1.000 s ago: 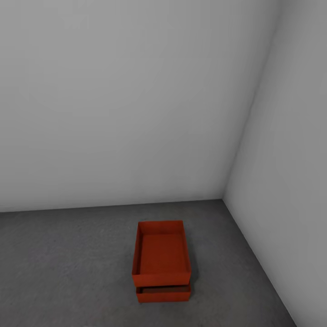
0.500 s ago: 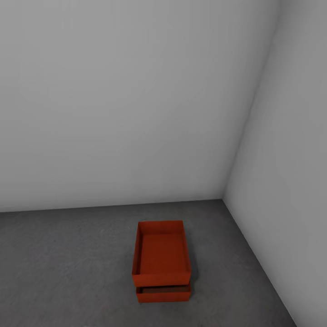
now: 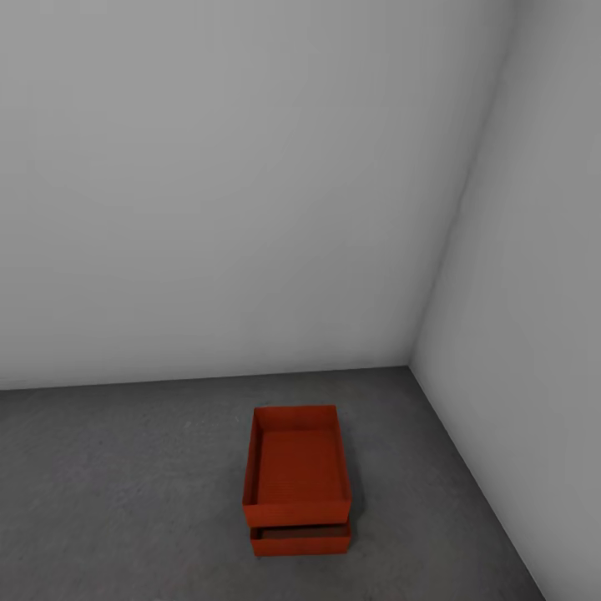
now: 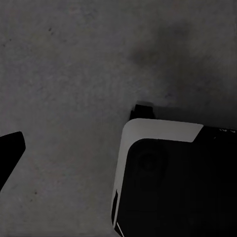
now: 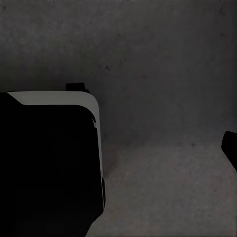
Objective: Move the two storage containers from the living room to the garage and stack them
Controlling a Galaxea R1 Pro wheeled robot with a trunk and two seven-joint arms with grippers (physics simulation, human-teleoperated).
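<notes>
While the two orange-red bins are sitting stacked on the grey concrete floor (image 3: 125, 501) near the right-hand corner of the garage, no hand is reaching toward them in the head view. The upper bin (image 3: 296, 467) is resting on the lower bin (image 3: 300, 540), pushed a little toward the far wall (image 3: 217, 192), so the lower one's near end is poking out as a narrow strip. Both are lying with their long sides running from near to far, roughly square to that wall, and the right wall (image 3: 534, 292) is standing just beside them. Both bins are looking empty; the upper one's ribbed bottom is showing bare.

Both wrist cameras are looking down at concrete beside the robot's dark, white-edged base (image 4: 173, 182). One dark fingertip of the left gripper (image 4: 10, 153) is edging into its frame, and one of the right (image 5: 230, 148) into its own; how wide either pair is standing cannot be told, though nothing is showing in their grasp. Judging by the stack, the job is looking finished, with neither arm plainly the nearer.
</notes>
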